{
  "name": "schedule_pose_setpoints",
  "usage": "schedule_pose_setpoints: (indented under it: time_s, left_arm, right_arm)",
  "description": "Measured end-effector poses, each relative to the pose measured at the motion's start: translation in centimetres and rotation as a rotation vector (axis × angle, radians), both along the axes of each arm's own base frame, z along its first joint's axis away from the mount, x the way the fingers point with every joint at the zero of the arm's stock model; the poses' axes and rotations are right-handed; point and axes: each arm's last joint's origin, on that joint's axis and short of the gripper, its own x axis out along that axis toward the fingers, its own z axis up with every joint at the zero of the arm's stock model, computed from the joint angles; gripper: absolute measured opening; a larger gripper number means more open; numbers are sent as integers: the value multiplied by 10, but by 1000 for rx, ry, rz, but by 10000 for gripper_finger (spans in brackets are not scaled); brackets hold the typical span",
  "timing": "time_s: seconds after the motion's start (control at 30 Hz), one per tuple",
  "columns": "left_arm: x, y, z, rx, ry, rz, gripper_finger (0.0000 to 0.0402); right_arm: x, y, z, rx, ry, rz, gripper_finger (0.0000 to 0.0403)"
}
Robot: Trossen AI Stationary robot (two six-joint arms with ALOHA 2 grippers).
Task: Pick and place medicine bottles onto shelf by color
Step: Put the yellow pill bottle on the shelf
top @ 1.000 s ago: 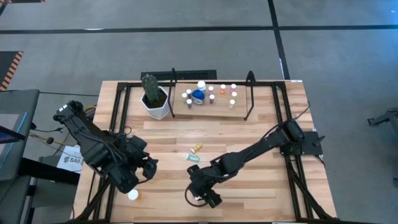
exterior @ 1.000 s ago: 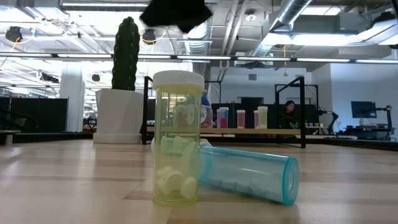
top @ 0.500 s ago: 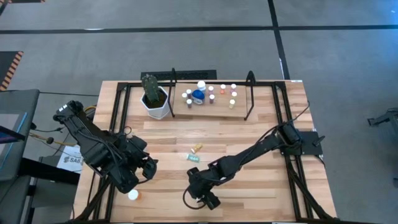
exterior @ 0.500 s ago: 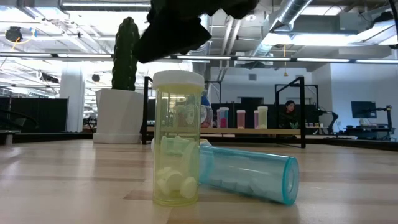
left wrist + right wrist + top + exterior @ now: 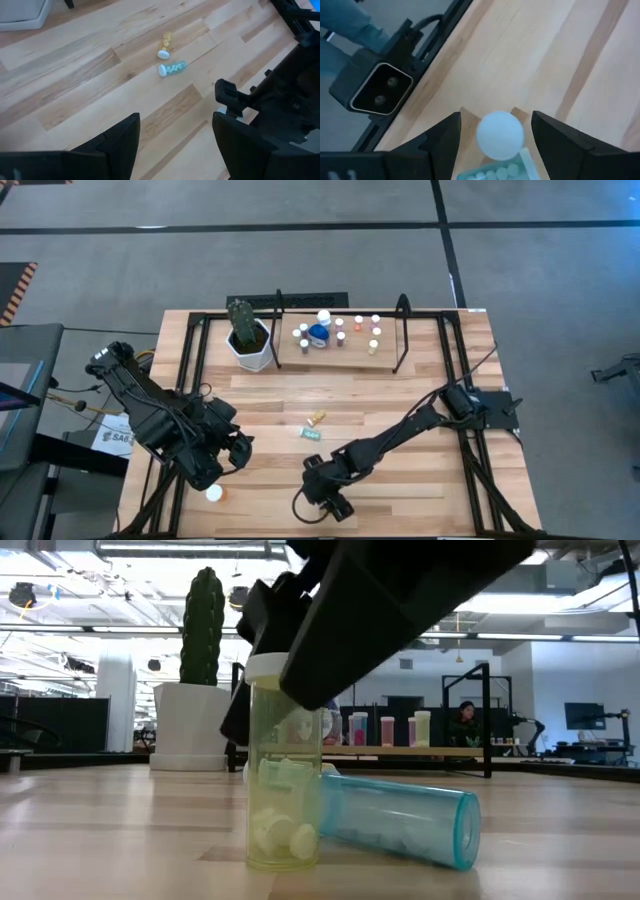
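A pale yellow medicine bottle (image 5: 285, 770) with a white cap (image 5: 500, 135) stands upright near the table's front edge. A teal bottle (image 5: 400, 820) lies on its side against it. My right gripper (image 5: 496, 125) is open and slants down over the yellow bottle, one finger on each side of the cap (image 5: 262, 664); no touch shows. In the high view this gripper (image 5: 325, 502) hides both bottles. A second yellow bottle (image 5: 318, 418) and teal bottle (image 5: 310, 434) lie mid-table. My left gripper (image 5: 175, 150) hangs open above the table's left part (image 5: 235, 448). The shelf (image 5: 340, 360) at the back carries several bottles.
A white pot with a green cactus (image 5: 248, 340) stands left of the shelf. An orange bottle with a white cap (image 5: 214, 493) stands near the front left, below my left gripper. The black low camera (image 5: 375, 90) sits at the table's near edge, close to my right gripper.
My right gripper has come down and a little toward the table's near edge. In the low view it has dropped from the top of the picture to the upright yellow bottle's cap. Both bottles there have stayed put.
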Motion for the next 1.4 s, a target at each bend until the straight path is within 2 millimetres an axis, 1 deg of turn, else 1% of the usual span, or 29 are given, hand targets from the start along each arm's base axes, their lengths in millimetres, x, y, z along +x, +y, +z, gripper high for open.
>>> schedule_pose_setpoints:
  time_s: [0.17,0.27,0.4,0.67,0.77,0.87,1.0,1.1,1.27,1.4]
  left_arm:
    - [0,0,0,1,0,0,235]
    - [0,0,0,1,0,0,235]
    - [0,0,0,1,0,0,235]
    - [0,0,0,11,5,-12,235]
    - [0,0,0,18,8,-22,235]
    - [0,0,0,22,10,-28,235]
    - [0,1,0,31,16,-37,235]
    - [0,1,0,41,20,-52,235]
    - [1,1,1,78,7,-78,235]
    - [1,1,1,116,3,-106,235]
  right_arm:
    - [0,-1,0,0,8,-8,263]
    - [-1,-2,-1,1,28,-21,251]
    - [-1,-2,-1,0,32,-22,221]
    - [0,-7,-2,4,52,-47,144]
    - [0,-11,-1,6,66,-62,125]
    - [-1,-19,5,5,83,-78,120]
    - [-3,-38,28,0,84,-107,129]
    - [-9,-62,50,-21,104,-134,136]
    - [-19,-117,88,-46,108,-222,136]
    - [-27,-168,104,-56,128,-327,133]
